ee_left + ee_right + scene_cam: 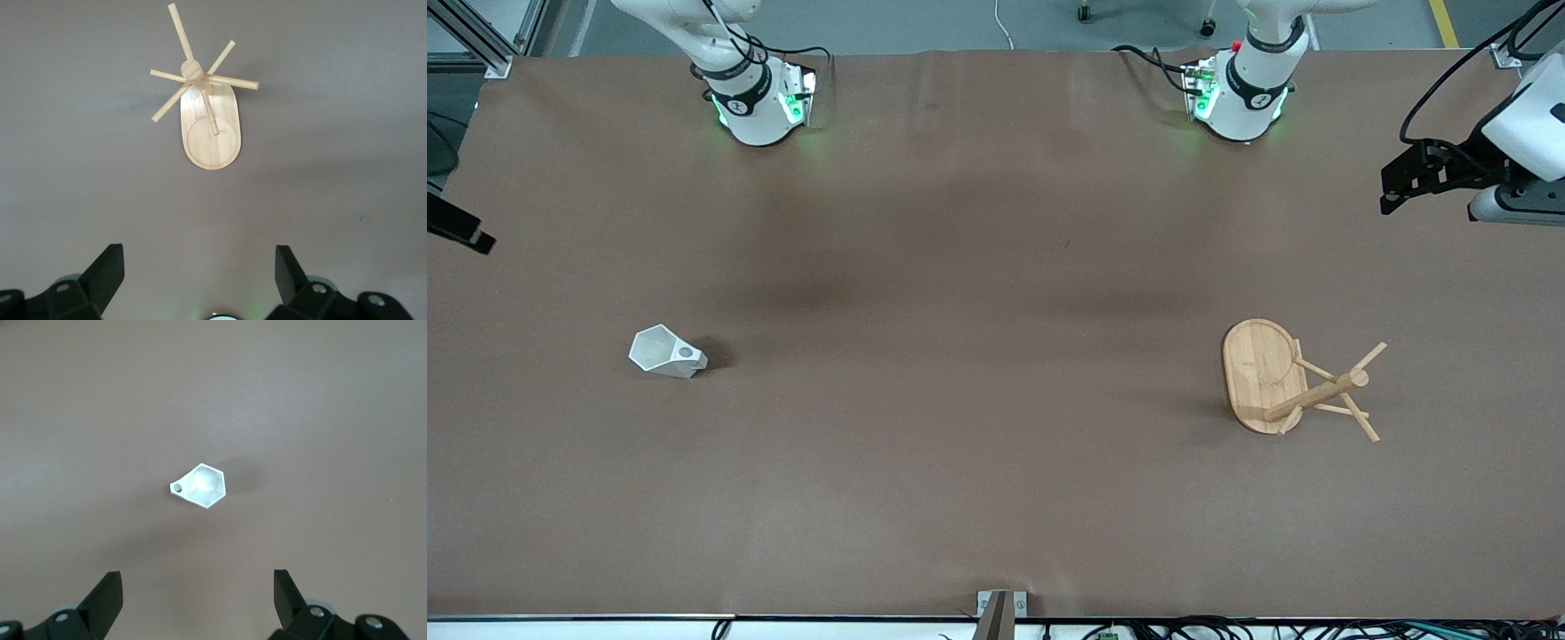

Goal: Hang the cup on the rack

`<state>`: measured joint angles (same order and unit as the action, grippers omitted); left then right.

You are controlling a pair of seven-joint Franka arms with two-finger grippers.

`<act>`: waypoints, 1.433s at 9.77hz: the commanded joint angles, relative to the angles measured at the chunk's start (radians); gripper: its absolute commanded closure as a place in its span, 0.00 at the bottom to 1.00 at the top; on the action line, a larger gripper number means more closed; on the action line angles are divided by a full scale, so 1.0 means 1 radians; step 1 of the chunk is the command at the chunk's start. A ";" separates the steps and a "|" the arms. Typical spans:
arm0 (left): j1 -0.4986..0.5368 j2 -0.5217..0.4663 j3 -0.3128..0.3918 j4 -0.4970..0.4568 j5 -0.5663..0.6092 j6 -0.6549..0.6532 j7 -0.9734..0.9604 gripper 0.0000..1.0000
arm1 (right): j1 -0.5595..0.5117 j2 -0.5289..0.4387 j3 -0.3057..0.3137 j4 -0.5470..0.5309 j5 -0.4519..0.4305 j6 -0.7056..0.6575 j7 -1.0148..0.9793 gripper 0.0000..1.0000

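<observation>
The white faceted cup rests on the brown table toward the right arm's end, its handle tab with the round hole facing up; it also shows in the right wrist view. The bamboo rack stands on its oval base toward the left arm's end, with its post and thin pegs up; it also shows in the left wrist view. My left gripper is open and empty, high at the table's edge, away from the rack. My right gripper is open and empty, high at the other edge, away from the cup.
The brown table carries only the cup and the rack. The two arm bases stand along the edge farthest from the front camera. A metal bracket sits at the nearest edge.
</observation>
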<state>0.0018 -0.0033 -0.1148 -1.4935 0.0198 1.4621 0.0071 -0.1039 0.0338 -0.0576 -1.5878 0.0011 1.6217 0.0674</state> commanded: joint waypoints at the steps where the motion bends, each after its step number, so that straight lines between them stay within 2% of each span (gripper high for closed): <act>1: 0.001 0.023 0.001 -0.008 0.003 0.000 0.002 0.00 | -0.005 -0.006 0.007 -0.249 -0.018 0.250 -0.020 0.00; 2: 0.003 0.023 0.001 -0.008 0.003 0.000 0.004 0.00 | -0.007 0.014 0.005 -0.355 -0.018 0.386 -0.056 0.00; 4: 0.003 0.023 0.003 -0.008 0.003 0.000 0.016 0.00 | -0.039 0.075 0.004 -0.470 -0.021 0.583 -0.174 0.00; 6: 0.003 0.025 0.003 -0.008 0.003 0.000 0.016 0.00 | -0.068 0.156 0.005 -0.538 -0.021 0.741 -0.236 0.00; 9: 0.003 0.026 0.003 -0.010 0.005 0.000 0.011 0.00 | -0.065 0.253 0.007 -0.563 -0.020 0.868 -0.235 0.00; 11: 0.003 0.026 0.003 -0.010 0.005 0.000 0.007 0.00 | -0.062 0.284 0.009 -0.563 -0.018 0.876 -0.235 0.13; 14: 0.000 0.034 0.003 -0.010 0.005 -0.002 -0.002 0.00 | -0.054 0.317 0.009 -0.561 -0.018 0.897 -0.236 0.49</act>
<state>0.0035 0.0068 -0.1121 -1.4926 0.0198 1.4625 0.0075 -0.1602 0.3423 -0.0528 -2.1433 -0.0045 2.5018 -0.1634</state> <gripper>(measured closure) 0.000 0.374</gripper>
